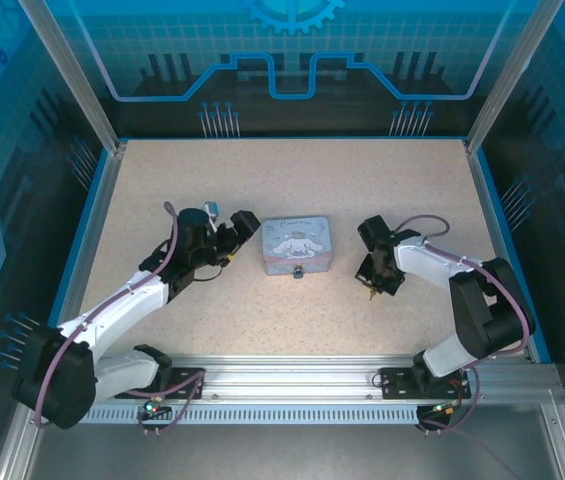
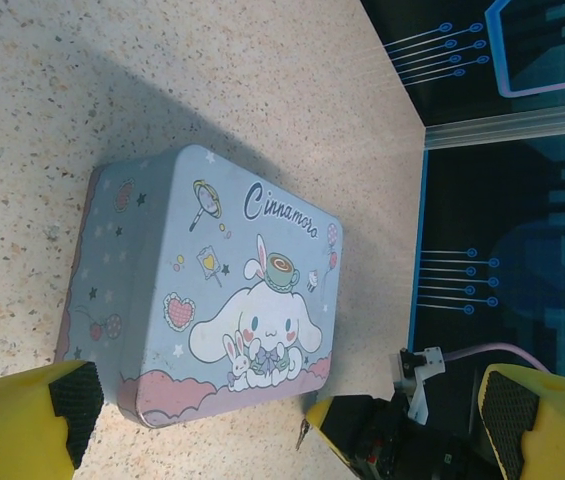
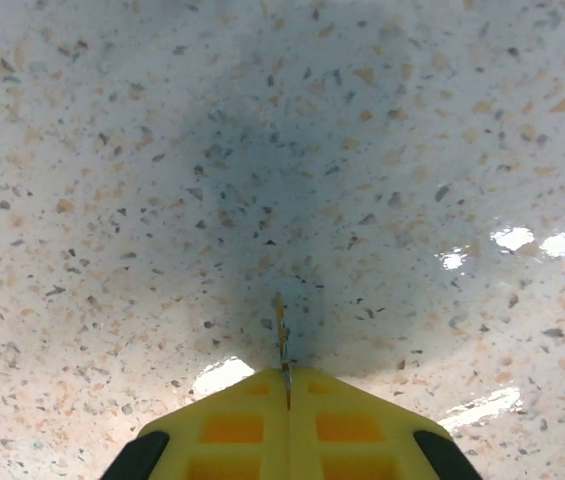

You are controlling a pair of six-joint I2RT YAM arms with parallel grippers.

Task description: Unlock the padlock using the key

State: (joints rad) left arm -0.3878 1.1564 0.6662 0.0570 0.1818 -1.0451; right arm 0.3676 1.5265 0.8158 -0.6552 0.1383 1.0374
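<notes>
Well, counting first: two arms, two grippers, one tin [image 1: 297, 243], one key [image 3: 281, 332] and, as far as I can tell, one padlock [image 1: 300, 271].

From above, the padlock is a small shape at the middle of the tin's near edge, its shackle above a dark body. The tin lies flat near the middle of the speckled table [image 1: 412, 180], between the two arms.

The right gripper [image 3: 287, 378] is pinched tight on the key. Its yellow fingertips meet with no gap, and the thin metal sliver pokes out from between them toward the tabletop, over a dark shadow. How much of the key is buried in the pinch is hidden. From above, this gripper sits to the right of the tin and apart from it.

The left gripper [image 1: 234, 230] stands wide apart, holding nothing, just left of the tin. In its wrist view the two yellow fingers [image 2: 22, 425] are cut off by the frame.

On the lid, above a white long-eared cartoon figure, I can read "Cinnamoro".
</notes>
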